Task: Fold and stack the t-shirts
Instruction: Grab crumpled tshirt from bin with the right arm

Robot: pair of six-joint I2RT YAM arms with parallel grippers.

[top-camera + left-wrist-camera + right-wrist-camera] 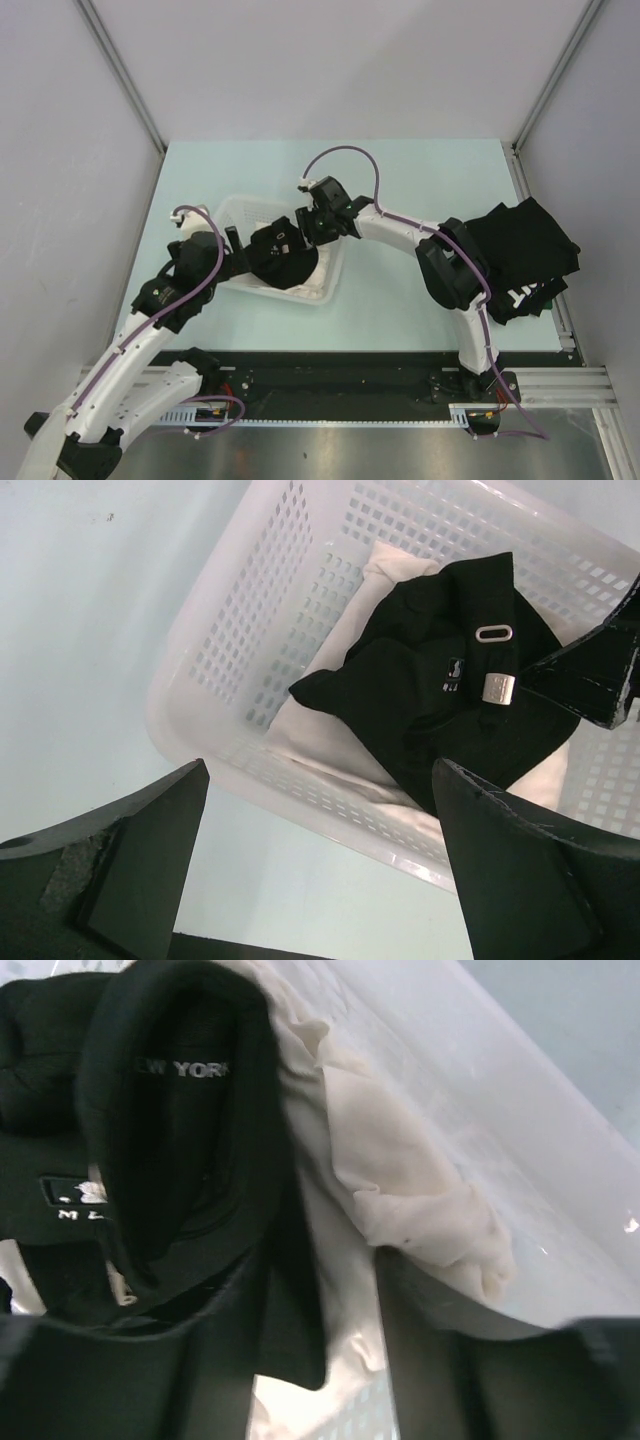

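Note:
A black cap with a white-lettered label lies on a cream-white t-shirt [340,650] inside the white mesh basket [260,610]. My right gripper [320,1360] reaches down into the basket. Its fingers stand partly apart, with an edge of the black cap and a fold of the cream t-shirt between them. My left gripper [320,880] hangs wide open just outside the basket's near wall, over bare table, holding nothing. Black t-shirts [525,250], one with white print, lie heaped at the table's right edge.
The basket [232,205] sits left of the table's middle, with both arms converging on it. The right arm's elbow [455,265] hangs beside the heap. White walls with metal frame posts close in the table on three sides.

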